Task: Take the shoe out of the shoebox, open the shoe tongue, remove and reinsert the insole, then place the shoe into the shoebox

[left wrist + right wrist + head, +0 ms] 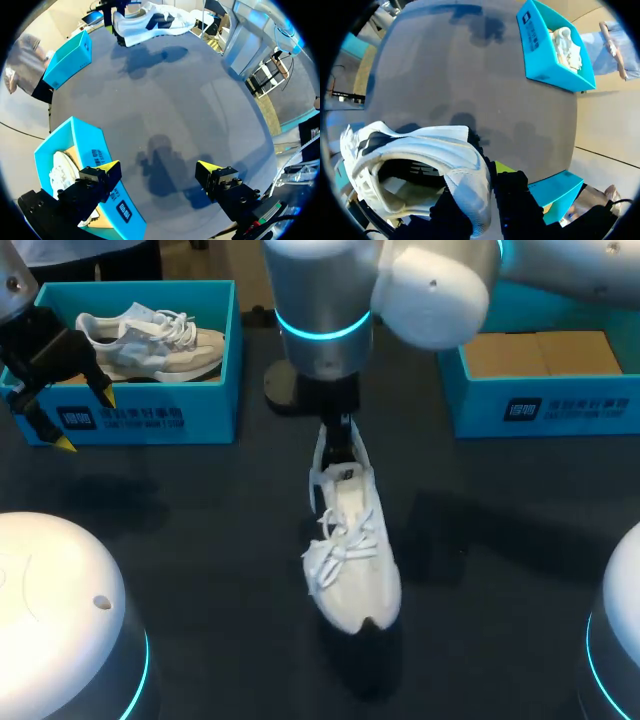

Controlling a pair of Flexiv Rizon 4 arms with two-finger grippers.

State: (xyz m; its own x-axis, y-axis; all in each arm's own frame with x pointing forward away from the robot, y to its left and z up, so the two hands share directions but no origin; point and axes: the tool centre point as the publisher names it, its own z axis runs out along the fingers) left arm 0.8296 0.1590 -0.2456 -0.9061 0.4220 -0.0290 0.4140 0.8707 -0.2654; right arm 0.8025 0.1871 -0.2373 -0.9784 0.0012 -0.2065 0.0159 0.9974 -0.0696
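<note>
A white lace-up shoe (352,545) hangs about level over the middle of the dark table. My right gripper (340,445) is shut on its heel. In the right wrist view the heel wall of the shoe (447,155) sits pinched in the right gripper (482,187), and the shoe's inside shows. My left gripper (85,420) stands open at the front left corner of the left shoebox (235,360), holding nothing. The left wrist view shows the left gripper (157,172) spread wide above bare table, with the shoe (150,20) far ahead.
The left shoebox holds a second pale shoe (150,340). Another blue shoebox (540,405) with a cardboard insert (540,352) stands at the back right. Bare dark table (200,540) lies between and in front of the boxes.
</note>
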